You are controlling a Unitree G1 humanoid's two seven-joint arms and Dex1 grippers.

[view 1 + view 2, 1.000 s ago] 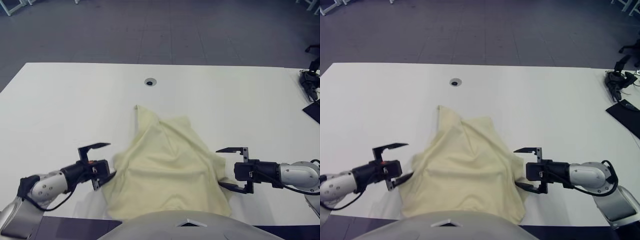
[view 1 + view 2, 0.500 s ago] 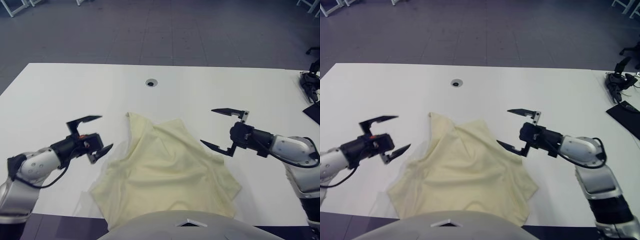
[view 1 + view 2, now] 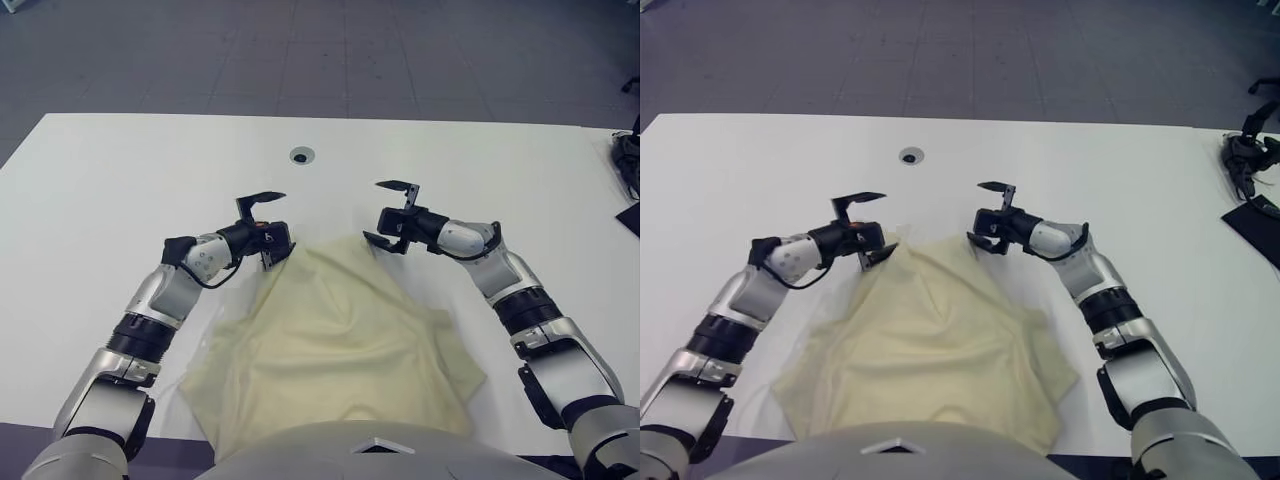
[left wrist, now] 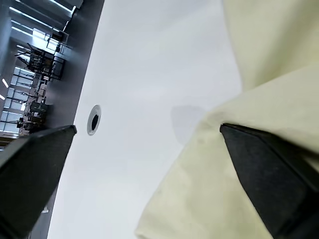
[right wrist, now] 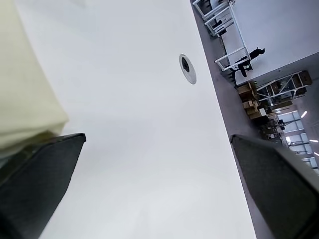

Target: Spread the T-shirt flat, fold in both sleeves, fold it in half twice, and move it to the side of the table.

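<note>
A: How does the left end effector (image 3: 270, 228) stand?

B: Its two fingers are spread wide, with nothing clamped between them. The lower finger sits at the far left corner of the T-shirt (image 3: 335, 350). The left wrist view shows that finger over the cloth, though I cannot tell whether it presses down. The upper finger hangs in the air above the desk (image 3: 120, 180).

A: And the right end effector (image 3: 388, 213)?

B: It is also spread wide and grips nothing. Its lower finger is just beside the far right corner of the cloth, and the upper finger is raised over bare white surface.

A: Where does the T-shirt lie?

B: It is pale yellow and rumpled, on the near half of the desk. Its near hem is close to the desk's near edge. The far edge runs between the two end effectors, and creases cross the middle.

A: What about the surface and the room?

B: The desk is smooth and white. A round cable hole (image 3: 300, 155) is set in it beyond the shirt, well apart from the cloth. Past the far edge there is grey tiled floor (image 3: 320, 50).

A: Is there anything else around?

B: A black object (image 3: 1243, 160) and a dark flat piece (image 3: 1255, 215) sit at the desk's right edge, well apart from the shirt and both arms.
</note>
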